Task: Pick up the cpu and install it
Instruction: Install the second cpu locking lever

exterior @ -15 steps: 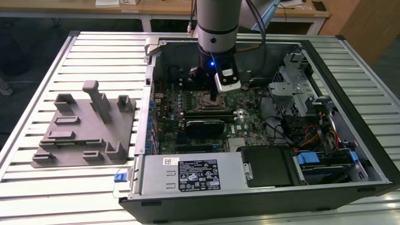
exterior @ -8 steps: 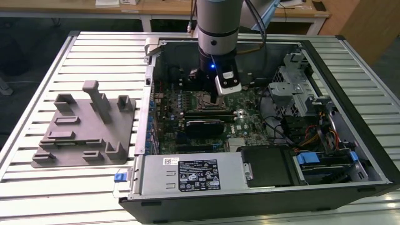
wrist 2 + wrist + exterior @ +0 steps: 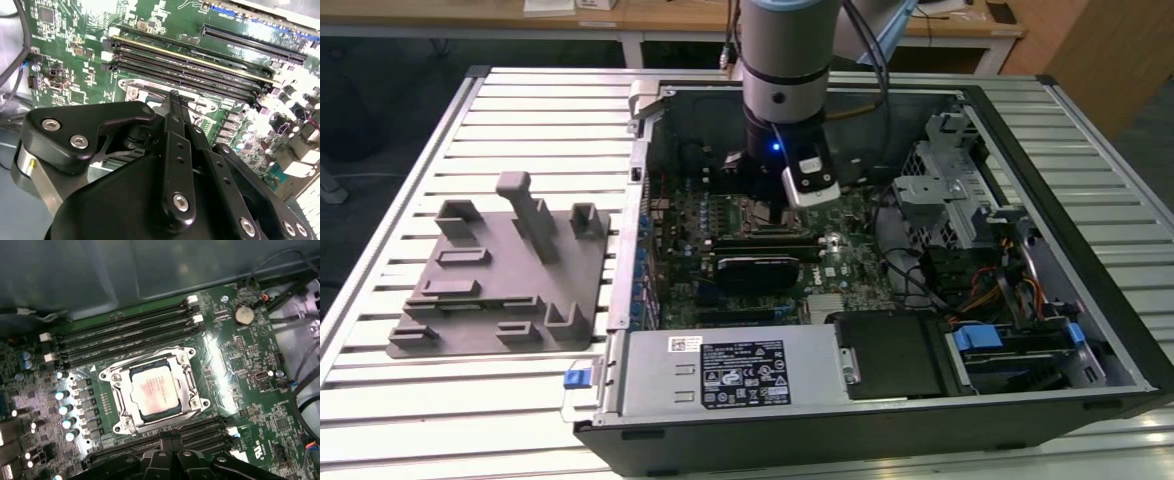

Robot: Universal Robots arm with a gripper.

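Arm is lowered into the open PC case (image 3: 1067, 300), which lies on the slatted surface (image 3: 534, 110). The grey holder (image 3: 500, 275) sits on the exterior view's left, close beside the case; I see no chip on it.

CPU (image 3: 154, 392) is seated in the socket (image 3: 116, 390) on the motherboard (image 3: 240, 365), silvery top up, between 2 banks of memory slots (image 3: 125, 340). Metal frame surrounds it on all 4 sides. Whether the frame is latched I cannot tell.

Gripper (image 3: 175, 97) hangs just above the board beside the socket. In the second wrist view the jaws stand together, tips meeting, nothing between them. No contact with the CPU visible.

Handling judgement: CPU is light, thin, stiff, with a smooth and likely slippery lid. Underside contacts are fragile, so no tilt and no sideways scrape. Best hold is across 2 opposite edges, never on the faces.

Hidden or unclear: in the exterior view the arm blocks the socket. Gripper body covers the near part of the board in both wrist views. Glare washes out the CPU's top and nearby board.
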